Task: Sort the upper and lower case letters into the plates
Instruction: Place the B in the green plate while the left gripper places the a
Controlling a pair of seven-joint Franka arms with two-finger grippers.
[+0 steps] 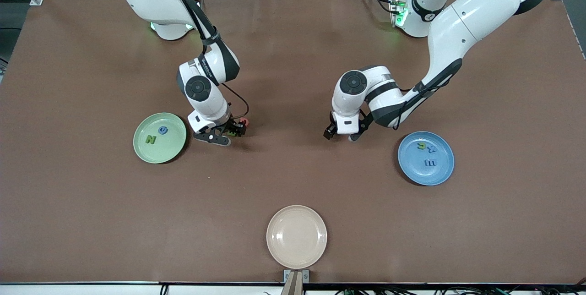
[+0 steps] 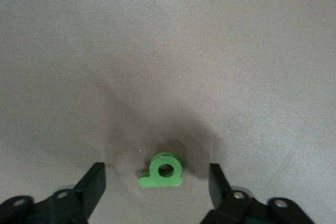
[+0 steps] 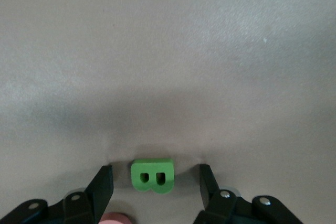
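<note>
we are straddling a green b (image 3: 152,176) with the right gripper (image 3: 155,182) and a green a (image 2: 162,171) with the left gripper (image 2: 157,184), both spread, risking the letters skidding off the table (image 1: 293,47) surface if fingers close off-centre

I see two glossy white arms with dark grey joint bands and round black caps at the wrists. Thin black cables trail along each forearm. Green lights glow at both bases. Their fingers are matt black.

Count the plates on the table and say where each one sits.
3. The pale green plate lies toward the right arm's end, the blue plate toward the left arm's end, the beige plate nearest the front camera. None hidden.
</note>
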